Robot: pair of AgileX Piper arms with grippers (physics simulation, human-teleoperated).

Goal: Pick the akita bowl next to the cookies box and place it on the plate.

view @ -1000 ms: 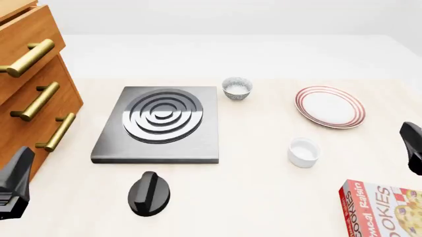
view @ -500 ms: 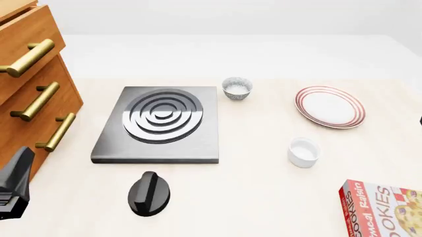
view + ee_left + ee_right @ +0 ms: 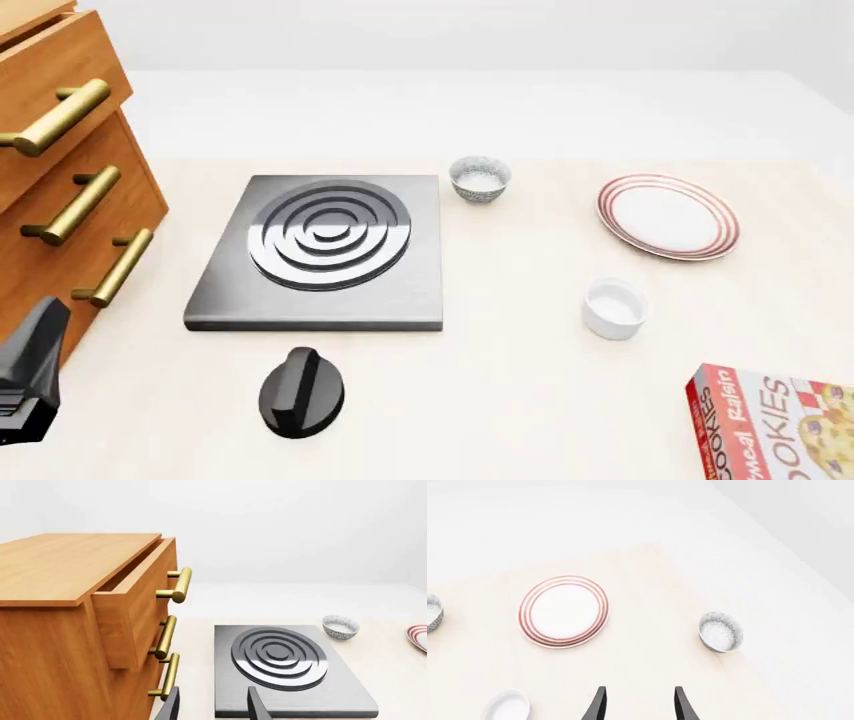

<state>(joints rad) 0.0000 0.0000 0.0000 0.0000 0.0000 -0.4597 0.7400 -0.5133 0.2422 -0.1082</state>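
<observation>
Two speckled akita bowls show in the right wrist view. One akita bowl (image 3: 720, 631) lies beyond the plate (image 3: 564, 611) on its far side from the stove, and it is outside the front view. The other bowl (image 3: 479, 179) stands by the stove's far right corner. The red cookies box (image 3: 774, 425) lies at the front view's bottom right, cut by the frame. My right gripper (image 3: 638, 706) is open and empty, short of the plate and bowl. My left gripper (image 3: 213, 707) is open at the stove's near edge.
A black stove plate (image 3: 323, 250) with a knob (image 3: 303, 391) fills the middle left. A wooden drawer cabinet (image 3: 60, 180) with brass handles stands at the left, top drawer ajar. A plain white cup (image 3: 615, 307) sits between the plate (image 3: 666, 215) and the box. The left arm (image 3: 27, 375) shows bottom left.
The dark part of the right arm at the front view's right edge has slid out of that view. Nothing on the table has moved, and the left arm is still.
</observation>
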